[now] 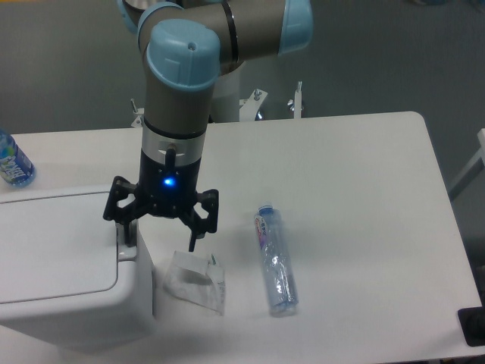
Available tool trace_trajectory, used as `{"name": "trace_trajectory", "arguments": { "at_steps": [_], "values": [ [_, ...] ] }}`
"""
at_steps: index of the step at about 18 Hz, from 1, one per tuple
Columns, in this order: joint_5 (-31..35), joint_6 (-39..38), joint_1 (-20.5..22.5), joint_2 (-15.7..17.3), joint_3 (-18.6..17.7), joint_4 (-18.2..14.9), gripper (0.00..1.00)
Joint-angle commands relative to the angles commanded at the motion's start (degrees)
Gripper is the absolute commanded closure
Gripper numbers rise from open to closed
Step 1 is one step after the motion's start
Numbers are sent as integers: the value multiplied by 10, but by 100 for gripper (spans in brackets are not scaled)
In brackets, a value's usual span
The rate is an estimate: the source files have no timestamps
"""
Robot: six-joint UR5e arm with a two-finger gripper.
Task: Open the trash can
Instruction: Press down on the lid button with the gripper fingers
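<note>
**Jaws spread wide over the bin's right rim**

Jaws (161,241) stand wide open and hold nothing. One black finger (128,231) comes down at the grey latch strip (125,251) on the right rim of the trash can (68,265); whether it touches the strip cannot be told. The other finger (195,236) hangs high above the crumpled wrapper (195,280).

The trash can fills the lower left corner of the white surface (341,189). It is a boxy white plastic bin with rounded corners, and its flat rectangular lid (53,246) lies shut. The wrapper, thin and translucent white, lies on the surface just beside the bin's right wall. Farther right, well apart from the bin, a clear plastic bottle (274,259) lies on its side, its label near the far end. A second bottle with a blue label (12,161) stands at the left edge, behind the bin. The arm (182,83) rises grey with pale blue joint caps, and a blue light (170,180) glows on the black wrist.
</note>
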Motion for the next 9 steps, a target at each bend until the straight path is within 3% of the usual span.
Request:
{"name": "trace_trajectory", "arguments": {
  "at_steps": [9],
  "values": [
    [0,0,-1,-4,0,0,0]
  ]
}}
